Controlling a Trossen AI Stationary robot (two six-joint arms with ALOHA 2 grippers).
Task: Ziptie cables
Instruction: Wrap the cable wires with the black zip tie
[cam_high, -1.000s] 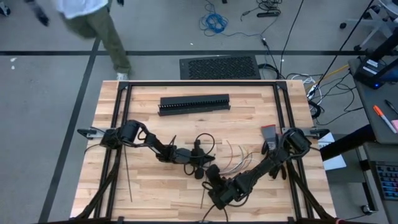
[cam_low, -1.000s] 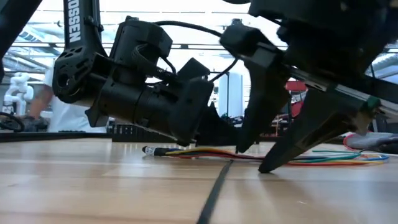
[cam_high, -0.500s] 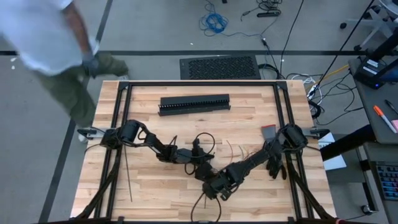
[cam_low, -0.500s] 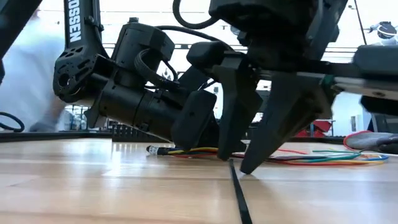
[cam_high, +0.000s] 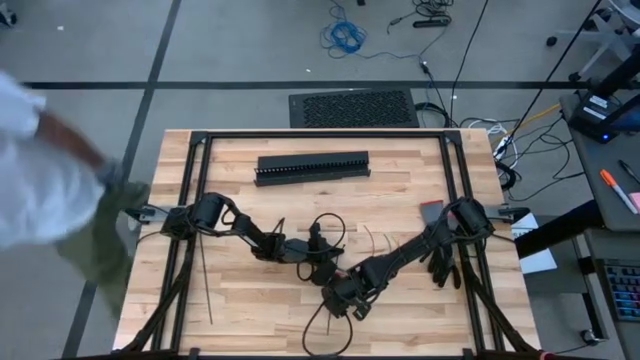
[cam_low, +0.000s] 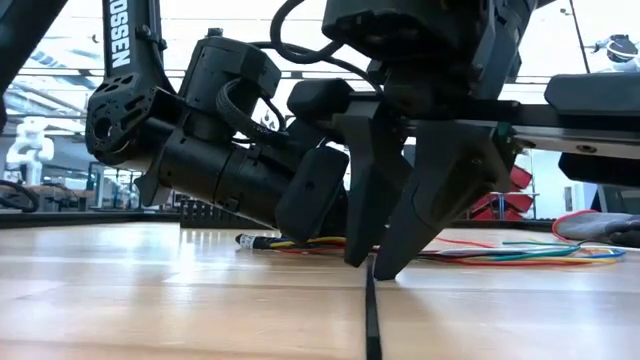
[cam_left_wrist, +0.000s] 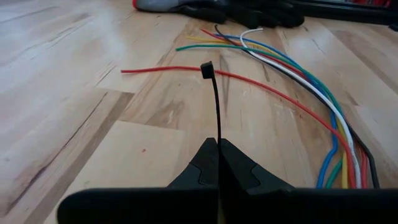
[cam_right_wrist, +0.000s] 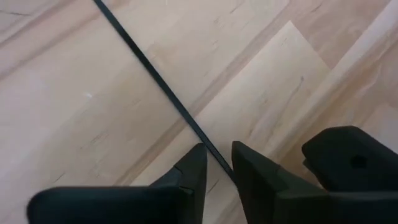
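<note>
The pale, plank-topped wooden desk (cam_high: 250, 300) carried all items, ringed by a black metal frame (cam_high: 320, 134). A long black slotted comb-like duct (cam_high: 313, 167) lay toward the desk's far edge, well apart from the wires. A blurred person in a white top (cam_high: 40, 190) stood on the floor beside the desk's left edge.

The left tool (cam_left_wrist: 218, 163) lay low near the desk's middle, its fingers pressed together on a thin black plastic ziptie (cam_left_wrist: 215, 109); that strip ran forward from the tips, its square head (cam_left_wrist: 206, 70) held up in the air.

The right tool (cam_right_wrist: 216, 163) leaned down just nearer the desk's front edge than the left tool, its fingers (cam_low: 358, 205) narrowly parted around a second thin dark ziptie (cam_right_wrist: 155, 81) lying flat on the wood; whether they gripped it could not be told.

The loose bundle of thin red, white, blue, green and yellow cables (cam_left_wrist: 323, 112) lay on the desk beside and beyond the left tool, ends splayed.
</note>
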